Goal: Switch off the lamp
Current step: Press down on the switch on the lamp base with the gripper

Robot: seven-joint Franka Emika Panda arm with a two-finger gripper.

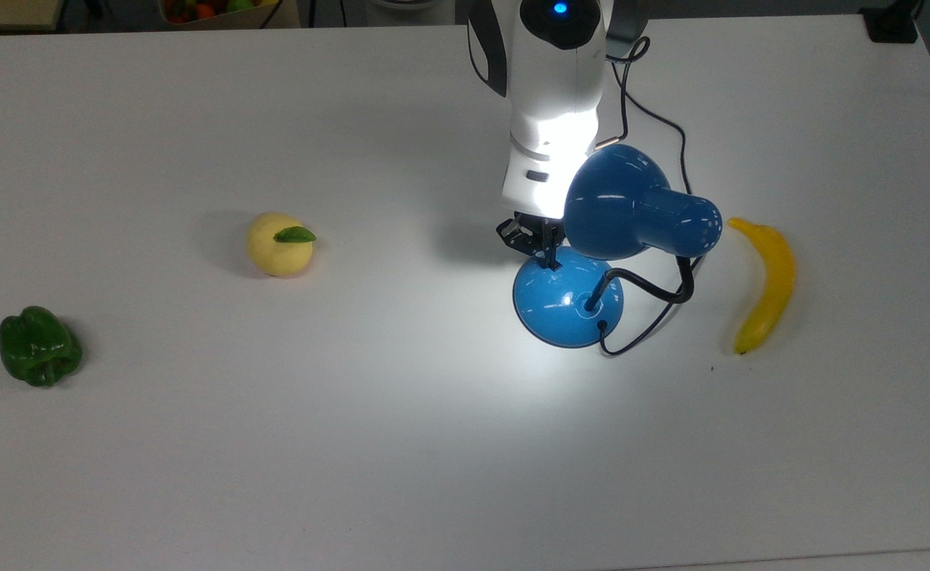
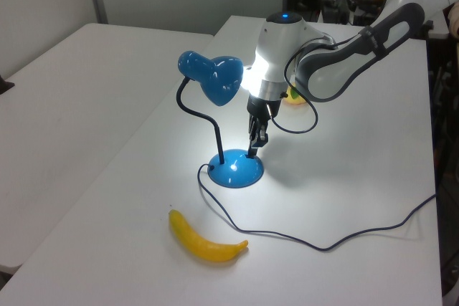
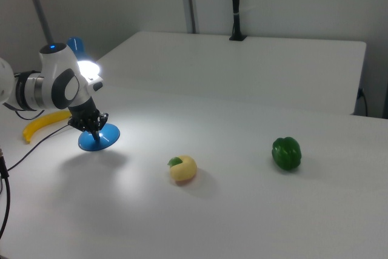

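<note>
— The lamp (image 1: 591, 262), where is it and which way does it point?

— I see it on the white table (image 1: 274, 436), between the banana (image 1: 764, 284) and the yellow fruit (image 1: 279, 243). In the top view its shade opens to the top view's left and down, lit.

— And the jaws?

— The gripper (image 1: 548, 260) touches the blue base; the jaws look together.

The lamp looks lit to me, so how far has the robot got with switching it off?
Done: the gripper has reached the lamp, its tip down on the blue base where the switch sits. In hand: pressing there. Left: the light itself; a bright pool lies on the table beneath the shade, so it is not yet off.
</note>
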